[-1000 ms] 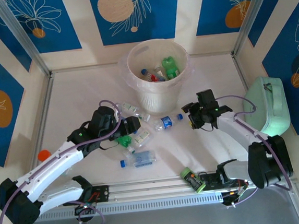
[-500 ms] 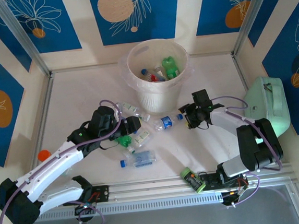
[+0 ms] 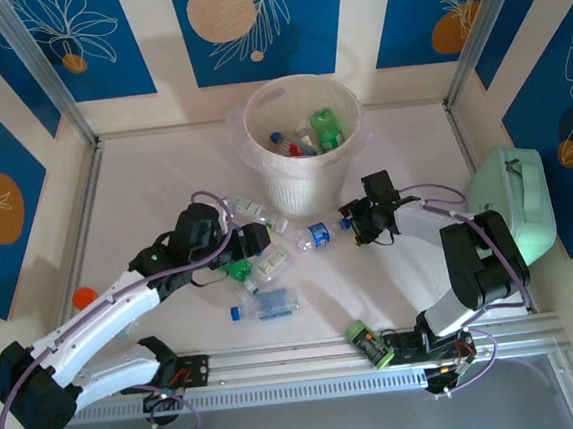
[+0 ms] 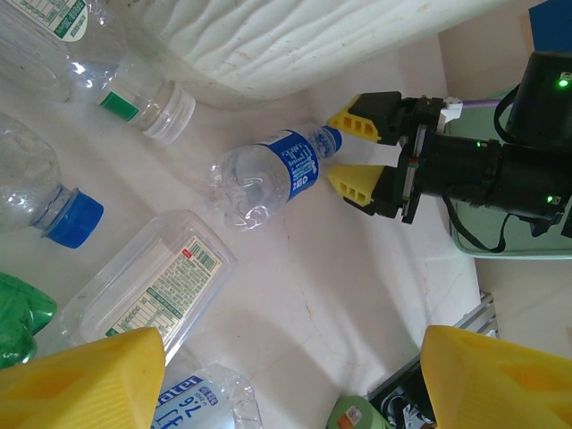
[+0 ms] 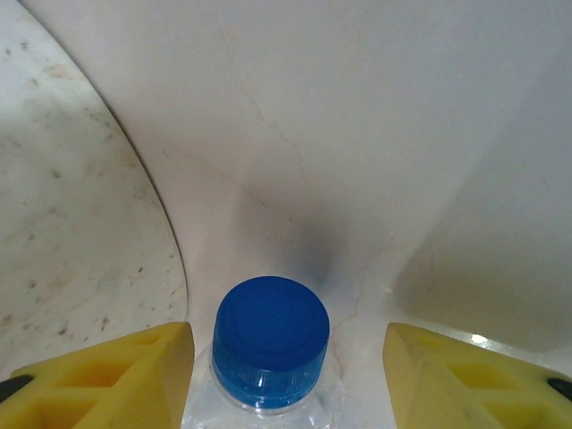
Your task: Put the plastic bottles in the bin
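Observation:
A clear bottle with a blue label lies just in front of the cream bin. My right gripper is open, and the bottle's blue cap sits between its yellow fingers without being squeezed. The left wrist view shows the same bottle with its cap inside the right gripper. My left gripper hovers open over several loose bottles, among them a green one and a white-labelled one. In the bin lie a green bottle and other bottles.
A mint-green case stands at the right edge. Another blue-labelled bottle lies nearer the front, and a green bottle rests against the front rail. An orange cap shows by the left arm. The bin's ribbed wall is close.
My right gripper has moved down and a little left until its open fingers stand on either side of the bottle's blue cap. The left arm has stayed still.

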`<act>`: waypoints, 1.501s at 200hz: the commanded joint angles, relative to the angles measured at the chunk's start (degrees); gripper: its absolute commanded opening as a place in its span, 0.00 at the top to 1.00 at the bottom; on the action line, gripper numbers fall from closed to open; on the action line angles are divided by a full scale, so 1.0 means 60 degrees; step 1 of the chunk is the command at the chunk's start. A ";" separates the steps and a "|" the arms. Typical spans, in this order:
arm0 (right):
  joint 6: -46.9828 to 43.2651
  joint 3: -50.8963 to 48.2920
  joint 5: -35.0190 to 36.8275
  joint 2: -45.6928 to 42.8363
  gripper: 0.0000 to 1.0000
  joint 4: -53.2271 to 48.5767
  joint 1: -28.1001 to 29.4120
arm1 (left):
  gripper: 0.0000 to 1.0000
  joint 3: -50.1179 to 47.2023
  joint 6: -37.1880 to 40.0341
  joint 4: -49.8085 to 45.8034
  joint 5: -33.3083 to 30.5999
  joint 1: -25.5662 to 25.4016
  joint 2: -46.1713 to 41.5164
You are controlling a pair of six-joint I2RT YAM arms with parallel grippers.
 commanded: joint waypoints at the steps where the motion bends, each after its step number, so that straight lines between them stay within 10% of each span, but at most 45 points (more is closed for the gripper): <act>1: 0.0123 0.0220 -0.0159 0.0160 0.42 0.0132 0.0056 | 0.25 -0.0093 0.0159 0.0038 0.0190 0.0077 -0.0191; 187: -0.0058 0.0237 -0.0185 0.0233 0.66 0.0329 -0.0010 | 0.25 -0.0166 0.0093 0.0057 0.0276 0.0077 -0.0275; 300: -0.2272 -0.0418 0.0046 -0.5127 0.77 -0.1962 0.0012 | 0.18 0.0508 0.0077 0.1265 0.1655 0.0068 0.0065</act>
